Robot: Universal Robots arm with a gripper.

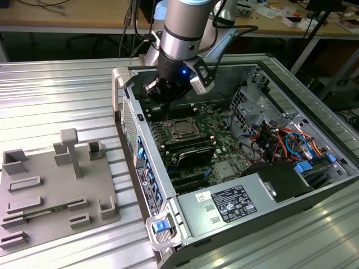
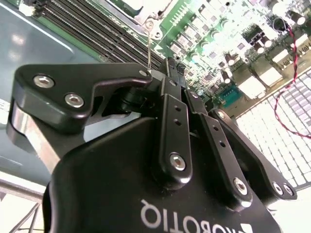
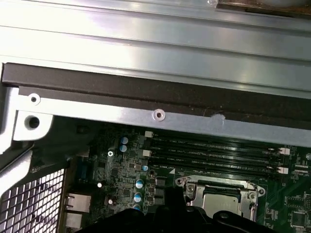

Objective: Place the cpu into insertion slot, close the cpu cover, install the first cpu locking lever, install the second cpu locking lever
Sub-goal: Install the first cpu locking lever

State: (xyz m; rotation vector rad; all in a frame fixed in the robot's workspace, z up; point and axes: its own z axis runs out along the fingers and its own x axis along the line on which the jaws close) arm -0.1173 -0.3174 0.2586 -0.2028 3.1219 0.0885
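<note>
The cpu (image 3: 221, 201) lies already in the insertion slot (image 1: 180, 130), the cpu cover (image 3: 190, 190) down over it; the jaws — pressed together, it seems, to make one narrow tip — hang just at the thin wire locking lever (image 2: 149, 46)

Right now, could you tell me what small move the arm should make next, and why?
Probably nudge the claw against the upright wire lever and begin pressing it down. The cpu already sits under the cpu cover, which looks closed, while that lever stands raised right beside the claw, apparently not latched.
</note>
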